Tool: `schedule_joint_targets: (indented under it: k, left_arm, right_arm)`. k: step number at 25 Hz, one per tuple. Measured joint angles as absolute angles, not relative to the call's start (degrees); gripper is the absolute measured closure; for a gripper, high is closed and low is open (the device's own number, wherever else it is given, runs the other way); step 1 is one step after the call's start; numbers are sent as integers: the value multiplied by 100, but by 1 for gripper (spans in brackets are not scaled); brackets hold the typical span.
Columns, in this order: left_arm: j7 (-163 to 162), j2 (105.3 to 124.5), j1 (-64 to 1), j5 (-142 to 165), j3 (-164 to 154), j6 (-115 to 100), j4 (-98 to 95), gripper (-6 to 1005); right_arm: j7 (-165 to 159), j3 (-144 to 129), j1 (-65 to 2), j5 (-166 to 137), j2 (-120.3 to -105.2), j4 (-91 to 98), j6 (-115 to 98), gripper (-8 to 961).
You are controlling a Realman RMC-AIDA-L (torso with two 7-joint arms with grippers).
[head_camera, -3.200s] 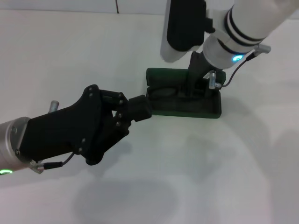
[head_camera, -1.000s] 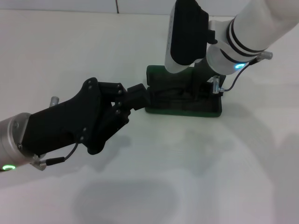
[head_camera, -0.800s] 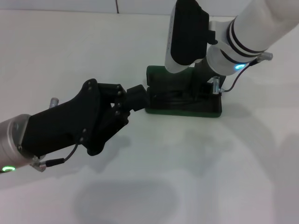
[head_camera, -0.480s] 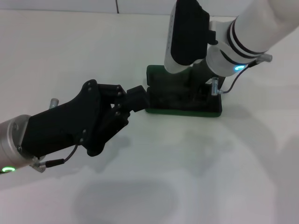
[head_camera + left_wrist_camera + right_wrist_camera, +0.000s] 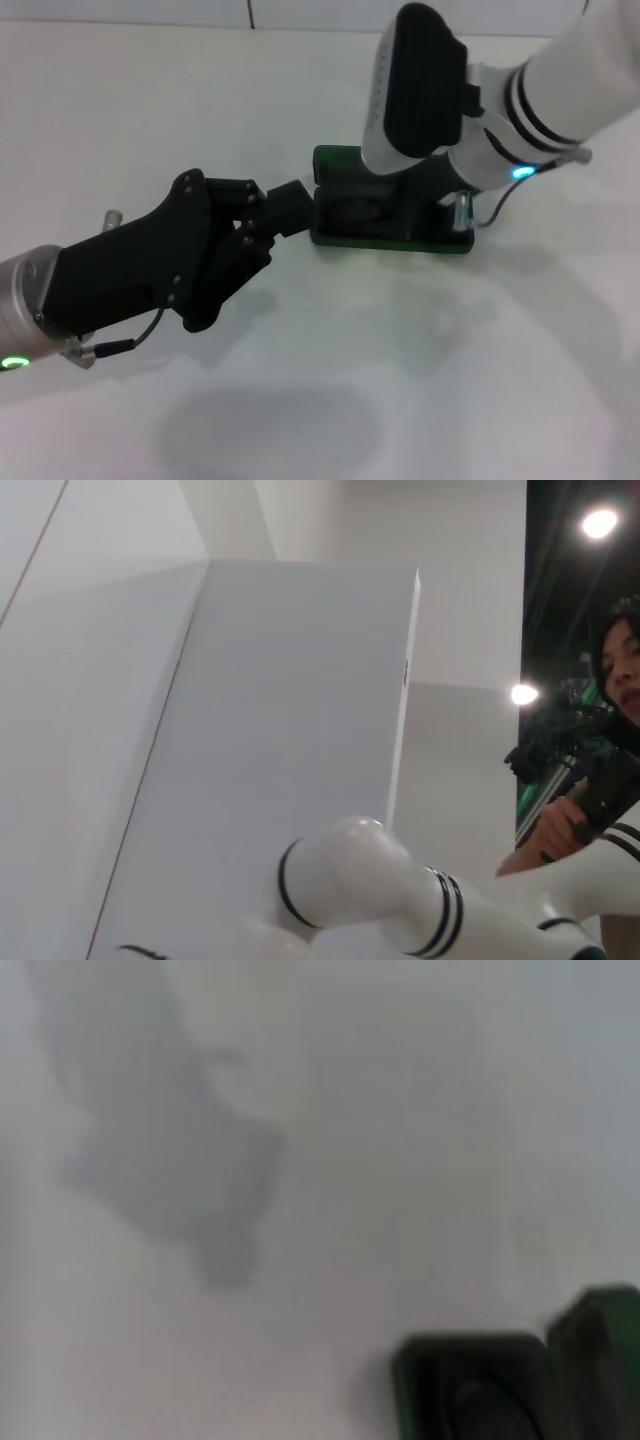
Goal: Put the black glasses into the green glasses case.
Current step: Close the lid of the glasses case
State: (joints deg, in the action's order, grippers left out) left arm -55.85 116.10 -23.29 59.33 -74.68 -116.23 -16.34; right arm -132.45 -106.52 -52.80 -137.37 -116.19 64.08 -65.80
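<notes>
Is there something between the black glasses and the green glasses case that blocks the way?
No, nothing visible blocks it. The black glasses already lie inside the open green glasses case. The left gripper touches the case's end; the right gripper is over it.

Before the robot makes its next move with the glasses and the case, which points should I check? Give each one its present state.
1. green glasses case lying open on the table: ok.
2. black glasses inside the case: one lens shows in it, the rest is hidden; cannot tell if fully seated.
3. left gripper at the case's left end: ok; touching it: cannot tell.
4. right gripper released the glasses: cannot tell, fingers hidden by its arm.
5. Lid free to close: not ok, right gripper is above the case.
</notes>
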Motion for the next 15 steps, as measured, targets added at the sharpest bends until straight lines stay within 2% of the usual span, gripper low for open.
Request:
schedule_joint_targets:
  k: [8, 15]
  left_arm:
    - [-5869, 11444, -2269, 5936, -6875, -11622, -1635, 950]
    - [-6621, 10971, -2605, 5999, -6684, -11180, -2005, 948]
  right_arm:
    - [-12994, -9798, -3927, -12363, -11597, 7413, -6664, 750]
    - [-10792, -8118, -2208, -9093, -11585, 7236, -7731, 750]
